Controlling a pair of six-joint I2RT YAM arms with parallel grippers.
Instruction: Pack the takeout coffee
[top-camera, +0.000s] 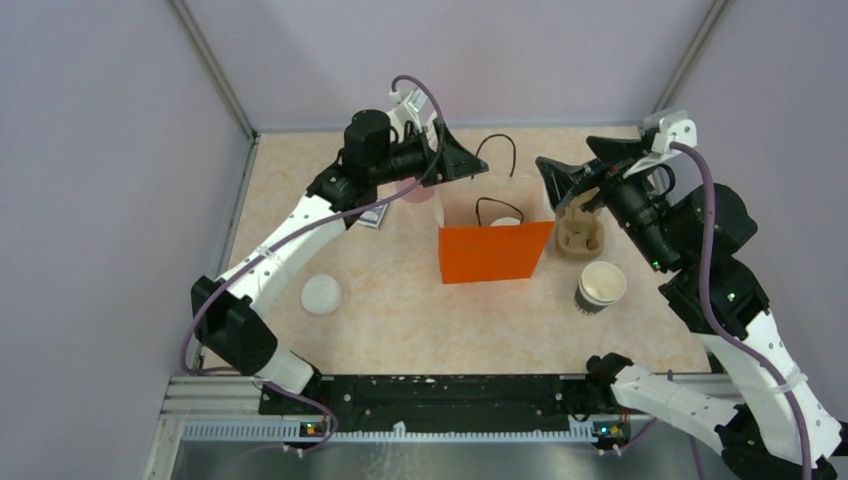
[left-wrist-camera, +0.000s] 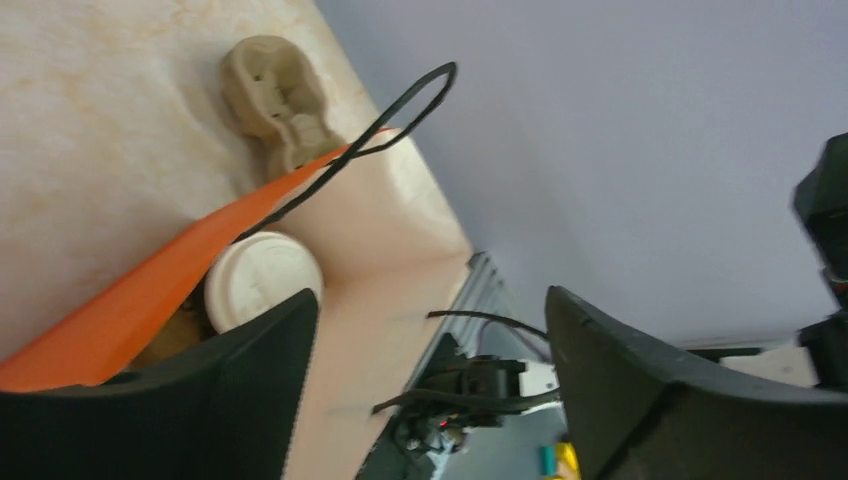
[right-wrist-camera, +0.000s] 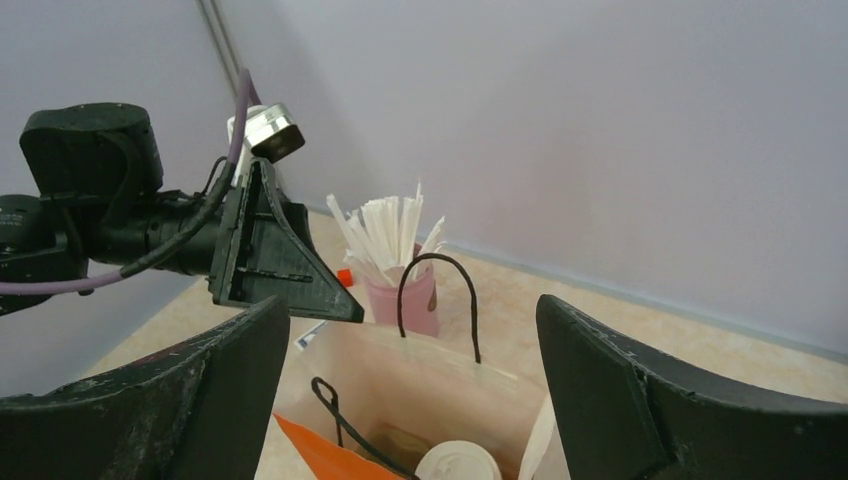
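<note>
The takeout coffee (top-camera: 505, 221) stands inside the open orange paper bag (top-camera: 495, 255) at the centre of the overhead frame, toward the right side of the bag's mouth. Only its round white plastic lid shows clearly. The bag stands upright on the beige marbled tabletop (top-camera: 390, 330), with its 2 black cord handles (right-wrist-camera: 474, 320) looped up above the rim.

The left gripper (top-camera: 468, 162) hangs over the bag's upper-left corner, pointing toward the right of the frame. In its own wrist view the 2 black fingers (left-wrist-camera: 250, 370) are spread wide with nothing between them, and the white lid sits in the bag just beside the lower-left finger. The right gripper (top-camera: 558, 180) hovers near the bag's upper-right corner, pointing back toward the left one. Its wrist view shows its fingers (right-wrist-camera: 200, 390) wide apart as well — empty — with the lid at the bottom edge of that frame, below the gap.

Just beside the bag's right side sits a moulded tan pulp cup carrier (top-camera: 580, 237); whether it touches the bag cannot be told. Below it in the overhead frame stands a lidless dark brown paper cup with a cream inside (top-camera: 601, 285). A loose flat white lid (top-camera: 321, 295) lies well apart at left-centre. A pink cup of white straws (right-wrist-camera: 420, 305) stands behind the bag, near the left gripper.
</note>
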